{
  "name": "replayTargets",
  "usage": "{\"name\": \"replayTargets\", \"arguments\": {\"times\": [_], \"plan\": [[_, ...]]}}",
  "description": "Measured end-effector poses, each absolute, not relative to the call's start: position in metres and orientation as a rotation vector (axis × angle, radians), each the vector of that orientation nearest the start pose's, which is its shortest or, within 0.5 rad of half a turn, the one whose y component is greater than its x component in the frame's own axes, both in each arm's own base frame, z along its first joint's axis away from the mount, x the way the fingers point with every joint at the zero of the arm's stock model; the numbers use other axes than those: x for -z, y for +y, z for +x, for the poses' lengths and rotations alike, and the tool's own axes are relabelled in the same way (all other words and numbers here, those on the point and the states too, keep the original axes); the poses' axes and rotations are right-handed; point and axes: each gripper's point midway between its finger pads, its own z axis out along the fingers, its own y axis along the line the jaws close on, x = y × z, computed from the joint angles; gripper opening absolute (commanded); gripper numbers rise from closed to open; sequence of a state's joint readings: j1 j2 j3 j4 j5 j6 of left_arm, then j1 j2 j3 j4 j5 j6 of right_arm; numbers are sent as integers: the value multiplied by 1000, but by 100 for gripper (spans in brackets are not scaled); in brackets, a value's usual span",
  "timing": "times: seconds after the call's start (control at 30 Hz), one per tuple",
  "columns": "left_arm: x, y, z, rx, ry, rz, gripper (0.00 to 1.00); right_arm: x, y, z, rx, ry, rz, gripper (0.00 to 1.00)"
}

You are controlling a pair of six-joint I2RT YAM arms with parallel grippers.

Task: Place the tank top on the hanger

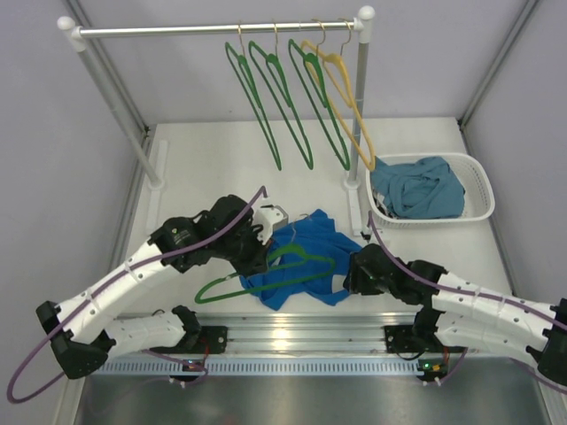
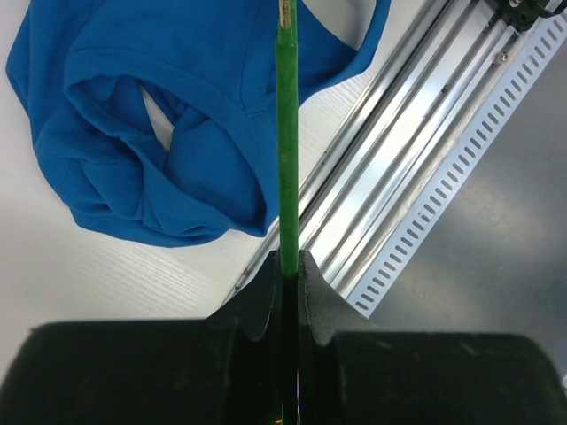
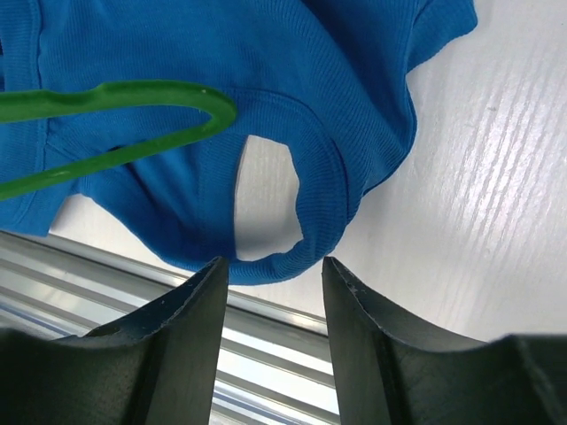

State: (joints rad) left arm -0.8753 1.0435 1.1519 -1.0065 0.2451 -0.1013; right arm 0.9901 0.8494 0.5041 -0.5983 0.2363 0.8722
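Note:
The royal-blue tank top (image 1: 306, 257) lies crumpled on the white table between the two arms. My left gripper (image 1: 257, 257) is shut on the green hanger (image 1: 266, 285), which lies across the top with its free end pointing left. In the left wrist view the hanger's bar (image 2: 288, 133) runs straight out from between the closed jaws of the left gripper (image 2: 288, 266), over the tank top (image 2: 177, 115). My right gripper (image 3: 275, 266) is open. Its fingers stand either side of a strap loop (image 3: 319, 239) of the tank top (image 3: 266, 88), beside the hanger's curved end (image 3: 133, 93).
A rack rail (image 1: 213, 29) at the back carries three green hangers (image 1: 308, 60) and a yellow one (image 1: 341, 75). A white basket (image 1: 478, 190) at the right holds a teal garment (image 1: 421, 190). An aluminium rail (image 1: 292, 332) runs along the near edge just below the top.

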Motion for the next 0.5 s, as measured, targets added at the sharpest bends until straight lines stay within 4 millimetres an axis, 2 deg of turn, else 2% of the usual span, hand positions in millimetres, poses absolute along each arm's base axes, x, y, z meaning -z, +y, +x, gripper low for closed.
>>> {"name": "replayTargets", "arguments": {"times": [0.23, 0.5], "plan": [[-210, -224, 114, 705, 2334, 1130, 0, -64, 185, 128, -505, 2563, -26, 41], [-211, -228, 110, 708, 2327, 1175, 0, -50, 181, 125, -475, 2593, -10, 20]]}}
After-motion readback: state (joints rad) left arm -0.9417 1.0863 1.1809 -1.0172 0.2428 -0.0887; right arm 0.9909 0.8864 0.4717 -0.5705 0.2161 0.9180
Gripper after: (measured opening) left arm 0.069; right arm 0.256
